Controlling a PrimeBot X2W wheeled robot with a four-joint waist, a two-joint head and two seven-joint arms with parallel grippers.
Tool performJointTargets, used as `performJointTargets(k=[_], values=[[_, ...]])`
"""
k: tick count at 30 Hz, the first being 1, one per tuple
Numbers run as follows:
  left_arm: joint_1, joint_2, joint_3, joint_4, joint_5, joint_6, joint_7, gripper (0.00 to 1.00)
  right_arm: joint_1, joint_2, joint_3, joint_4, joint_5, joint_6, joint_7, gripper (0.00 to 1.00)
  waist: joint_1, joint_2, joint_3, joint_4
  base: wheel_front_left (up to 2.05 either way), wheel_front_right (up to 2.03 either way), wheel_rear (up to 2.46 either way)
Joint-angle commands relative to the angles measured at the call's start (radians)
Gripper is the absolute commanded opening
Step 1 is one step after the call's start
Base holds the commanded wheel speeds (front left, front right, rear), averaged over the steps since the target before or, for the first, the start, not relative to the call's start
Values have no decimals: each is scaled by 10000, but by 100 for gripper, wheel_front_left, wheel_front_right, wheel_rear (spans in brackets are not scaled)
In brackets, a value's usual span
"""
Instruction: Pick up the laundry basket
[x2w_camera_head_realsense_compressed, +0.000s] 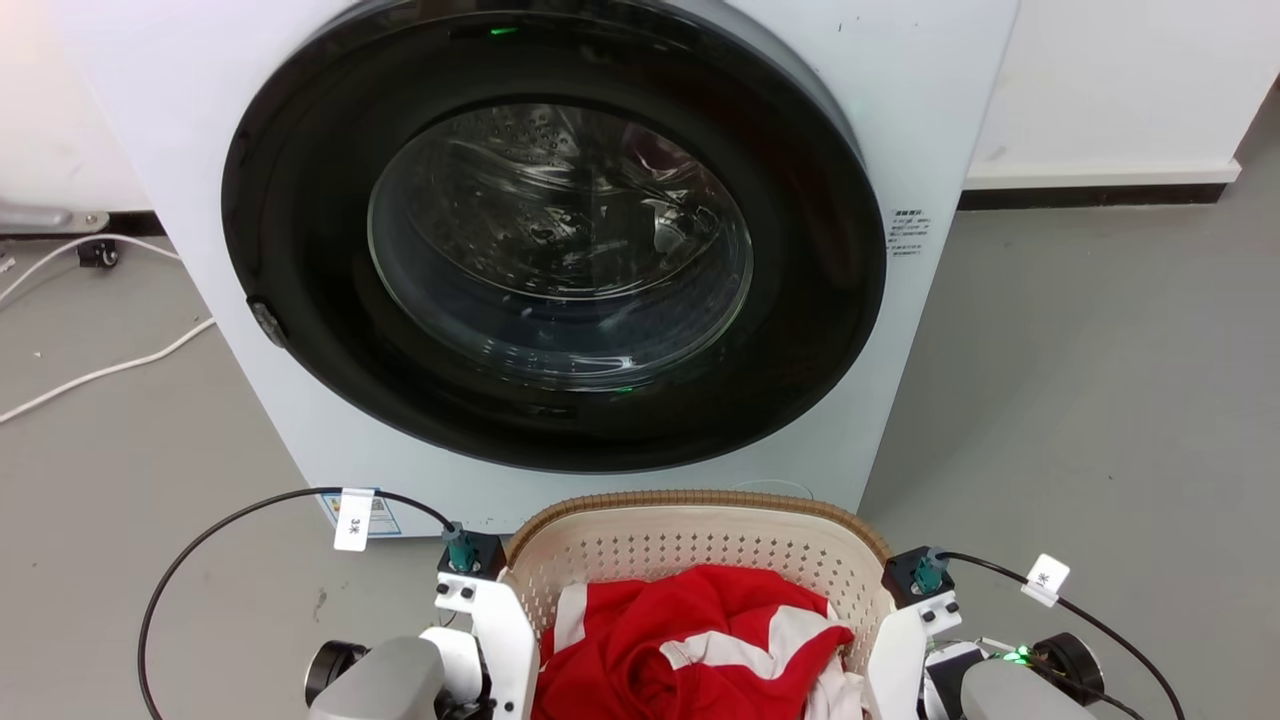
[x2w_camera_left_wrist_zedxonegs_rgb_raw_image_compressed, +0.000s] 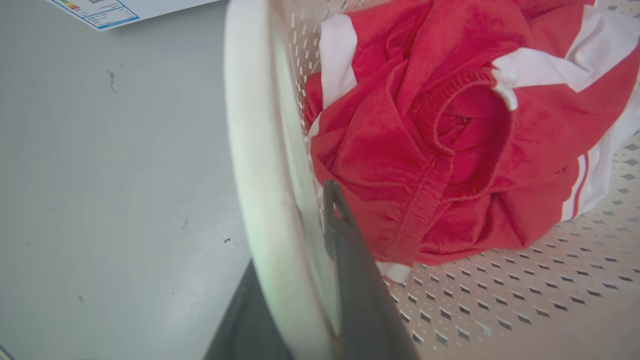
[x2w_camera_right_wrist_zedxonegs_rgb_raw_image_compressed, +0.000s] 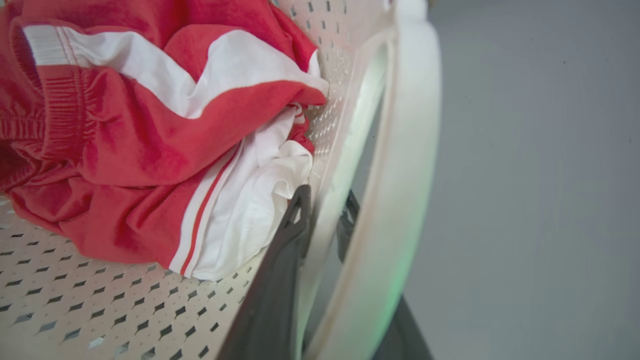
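head view: laundry basket (x2w_camera_head_realsense_compressed: 700, 545) lies between grippers, equally near; right gripper (x2w_camera_right_wrist_zedxonegs_rgb_raw_image_compressed: 325, 200) pinches right side wall, left gripper (x2w_camera_left_wrist_zedxonegs_rgb_raw_image_compressed: 295, 225) pinches left wall

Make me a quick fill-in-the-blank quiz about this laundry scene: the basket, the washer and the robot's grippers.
1. The clothes in the laundry basket are white and ____.
2. The round door of the washing machine is ____.
3. The left gripper and the right gripper each have one finger ____ the basket, beside the clothes.
Missing words: red; closed; inside.
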Motion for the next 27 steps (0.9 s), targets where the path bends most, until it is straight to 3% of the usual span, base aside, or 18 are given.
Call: performJointTargets(k=[1,27], values=[[-6,156,-60,9,-14,-11,-68,0,131,-105,174,95,-17,31,80,0,1,-1,-49,-12,0,0,0],[-146,190,-544,171,-422,-11,-203,0,199,-105,804,259,608,32,-67,0,1,-1,-234,-106,0,0,0]])
